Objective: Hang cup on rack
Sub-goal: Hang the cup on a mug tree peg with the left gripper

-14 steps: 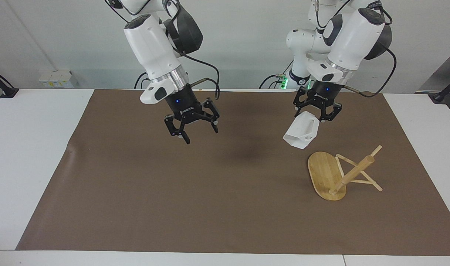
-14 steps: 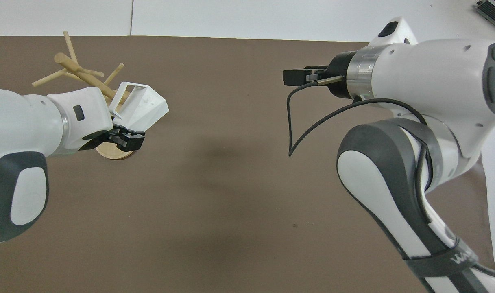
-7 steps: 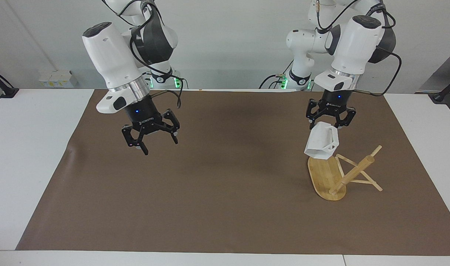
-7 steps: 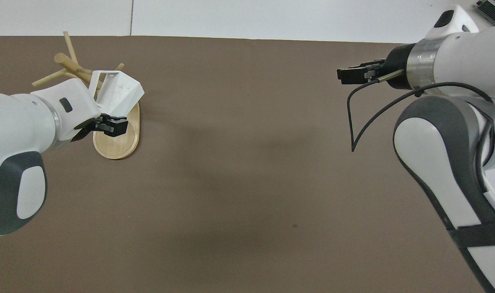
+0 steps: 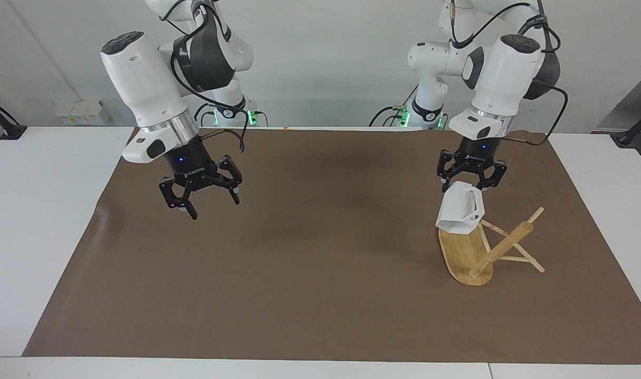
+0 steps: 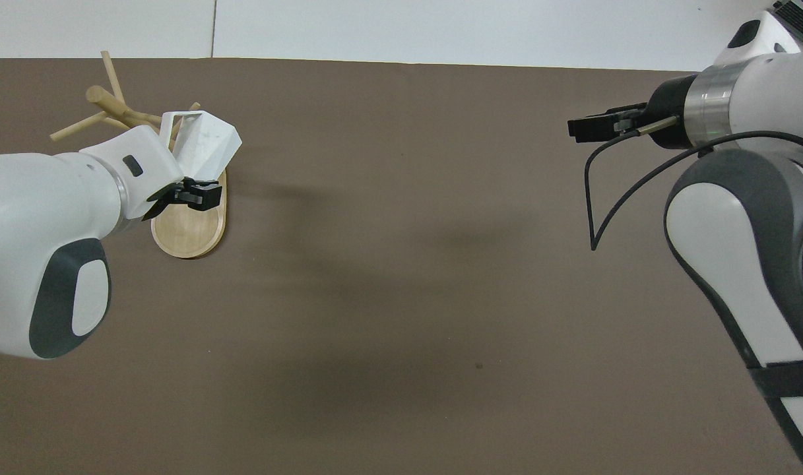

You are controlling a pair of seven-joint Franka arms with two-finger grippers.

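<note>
White and faceted, the cup (image 5: pixel 460 211) is hanging over the bamboo rack (image 5: pixel 486 247), which is lying tipped on its side at the left arm's end of the tabletop, as the left claw (image 5: pixel 471 181), pinching it, is carrying it a little lower. The right claw (image 5: pixel 200 197), spread and empty, is drawing back toward its own end; hanging is likely next.
</note>
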